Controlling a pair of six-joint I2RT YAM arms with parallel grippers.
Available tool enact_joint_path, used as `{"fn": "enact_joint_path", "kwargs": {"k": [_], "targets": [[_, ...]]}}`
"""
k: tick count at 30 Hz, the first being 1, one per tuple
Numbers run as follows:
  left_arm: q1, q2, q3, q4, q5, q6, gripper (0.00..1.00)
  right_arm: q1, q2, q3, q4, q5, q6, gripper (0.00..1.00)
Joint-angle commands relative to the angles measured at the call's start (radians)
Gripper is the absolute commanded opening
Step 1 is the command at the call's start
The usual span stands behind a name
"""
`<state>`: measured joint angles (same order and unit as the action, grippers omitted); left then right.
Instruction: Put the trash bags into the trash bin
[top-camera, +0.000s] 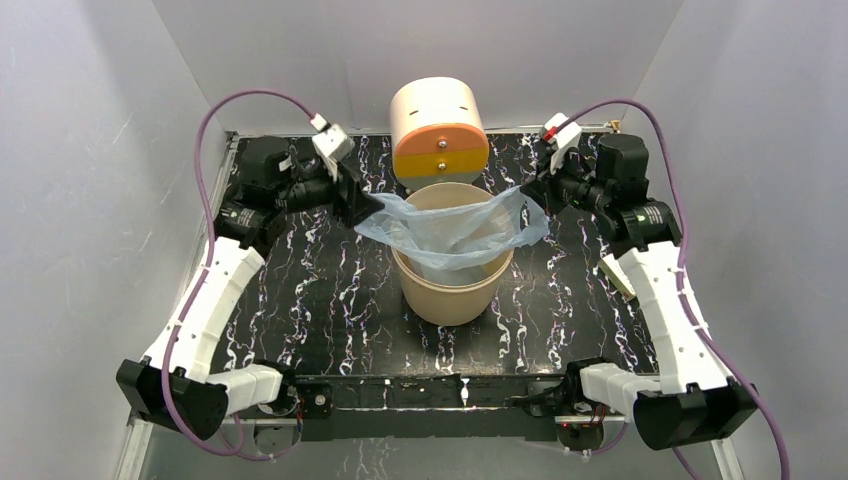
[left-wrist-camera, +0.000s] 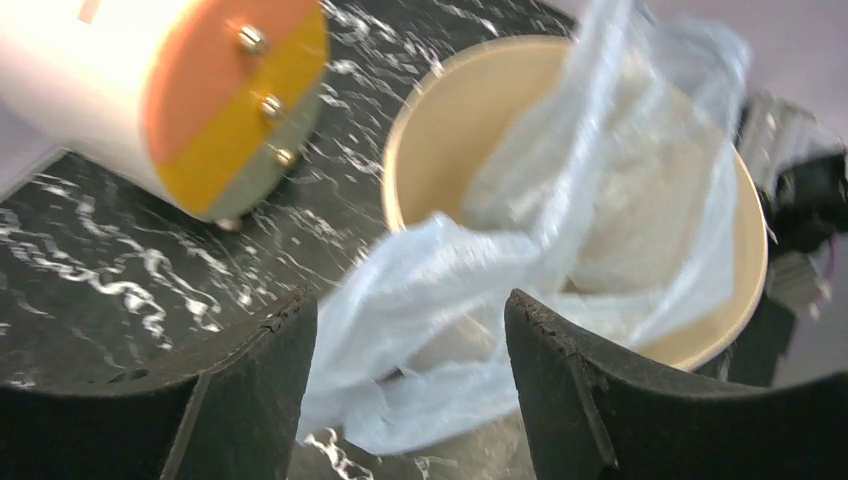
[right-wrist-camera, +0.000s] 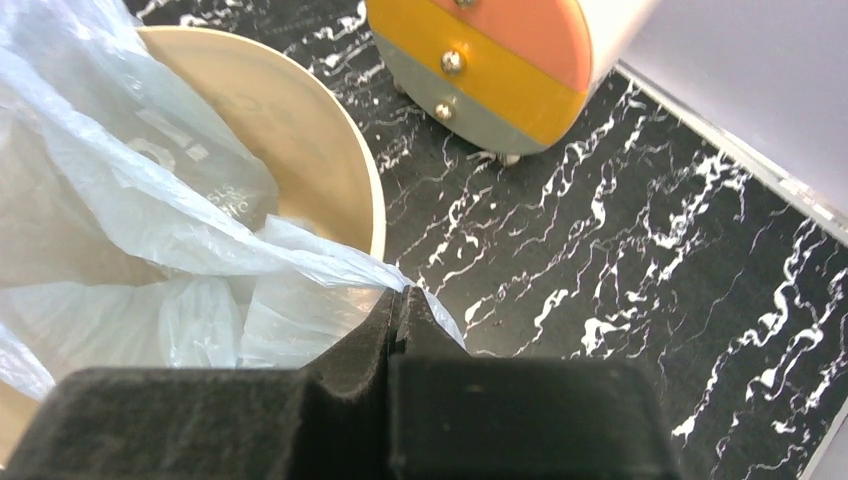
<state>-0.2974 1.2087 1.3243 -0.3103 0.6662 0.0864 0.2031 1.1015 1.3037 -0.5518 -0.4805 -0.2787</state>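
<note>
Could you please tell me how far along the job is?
Done: the bag sags partly into the bin. In hand: the right gripper is shut on one edge; the left gripper is open. Remaining: its edges hang outside the rim.

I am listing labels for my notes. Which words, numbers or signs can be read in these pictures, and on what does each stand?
trash bag: faint white lettering, too creased and blurred to read.
small label on the right arm: too small to read.
No other text shows.
</note>
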Motion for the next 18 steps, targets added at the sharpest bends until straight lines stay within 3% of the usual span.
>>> {"fn": "enact_joint_path", "kwargs": {"k": [1, 9, 18], "targets": [[0.0, -0.093, -0.091, -0.009, 0.209, 0.2, 0.66, -0.003, 0.047, 0.04, -0.048, 0.058, -0.024, 0.0], [-0.005, -0.167, -0.214, -0.03, 0.092, 0.486, 0.66, -0.002, 0.049, 0.049, -0.043, 0.031, -0.011, 0.0], [-0.076, -0.164, -0.324, 0.154, -0.036, 0.547, 0.64, -0.003, 0.049, 0.057, -0.029, 0.025, 0.024, 0.0]]}}
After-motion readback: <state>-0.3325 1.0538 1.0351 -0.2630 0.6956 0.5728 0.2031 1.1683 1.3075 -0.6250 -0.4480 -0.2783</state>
